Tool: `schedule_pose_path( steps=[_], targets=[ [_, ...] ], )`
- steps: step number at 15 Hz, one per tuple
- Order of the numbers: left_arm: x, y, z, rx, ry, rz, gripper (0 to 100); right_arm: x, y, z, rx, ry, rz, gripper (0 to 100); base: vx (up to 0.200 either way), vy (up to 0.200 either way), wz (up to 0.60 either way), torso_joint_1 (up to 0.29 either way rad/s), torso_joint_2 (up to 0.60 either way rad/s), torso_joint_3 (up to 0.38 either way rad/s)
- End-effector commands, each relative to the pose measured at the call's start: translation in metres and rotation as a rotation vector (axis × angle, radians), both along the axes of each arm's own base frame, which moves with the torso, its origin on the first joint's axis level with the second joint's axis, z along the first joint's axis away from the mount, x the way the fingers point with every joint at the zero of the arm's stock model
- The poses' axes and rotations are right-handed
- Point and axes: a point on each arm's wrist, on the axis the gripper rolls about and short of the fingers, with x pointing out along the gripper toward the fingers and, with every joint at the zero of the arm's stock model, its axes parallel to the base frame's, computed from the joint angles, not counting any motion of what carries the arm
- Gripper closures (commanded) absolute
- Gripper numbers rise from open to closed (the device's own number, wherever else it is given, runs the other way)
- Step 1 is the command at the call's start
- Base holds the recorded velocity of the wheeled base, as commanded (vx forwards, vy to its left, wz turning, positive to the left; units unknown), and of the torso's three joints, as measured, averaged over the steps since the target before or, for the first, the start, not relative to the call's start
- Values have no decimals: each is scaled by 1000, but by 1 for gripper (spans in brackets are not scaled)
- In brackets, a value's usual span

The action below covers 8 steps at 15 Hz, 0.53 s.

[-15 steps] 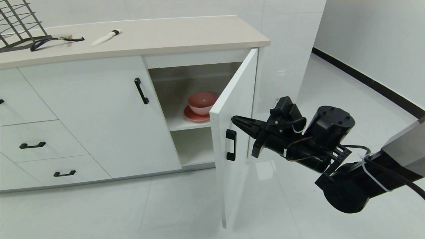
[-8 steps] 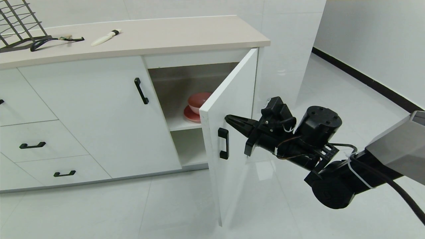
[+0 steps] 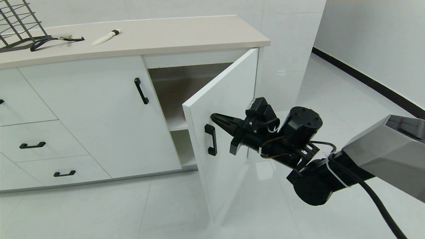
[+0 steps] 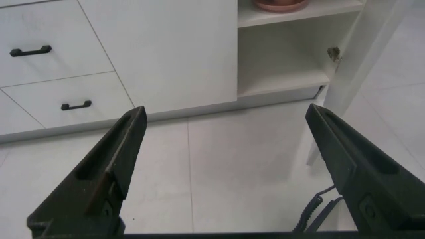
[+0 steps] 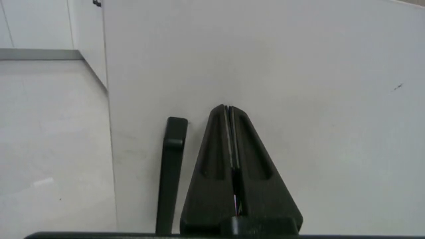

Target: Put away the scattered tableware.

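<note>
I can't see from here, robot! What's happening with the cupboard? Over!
Right gripper shut, tips against the cupboard door beside its handle. Left gripper open, empty, over the floor. Door half open; pink dish on shelf. Nothing blocking.

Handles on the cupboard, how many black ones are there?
5: shut door's handle, open door's handle, two drawer handles, one cut off at the left edge. More may be hidden.
</note>
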Motion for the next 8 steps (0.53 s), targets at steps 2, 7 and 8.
schedule_pose_path(
  steps=[2,7,8],
  targets=[
    [0,0,0,0,0,2,0,6,11,-6,4,-6,11,100,0,0,0,0,0,0],
    [0,0,0,0,0,2,0,7,19,-2,23,-29,25,100,0,0,0,0,0,0],
    [0,0,0,0,0,2,0,8,20,-3,24,-30,25,100,0,0,0,0,0,0]
  ],
)
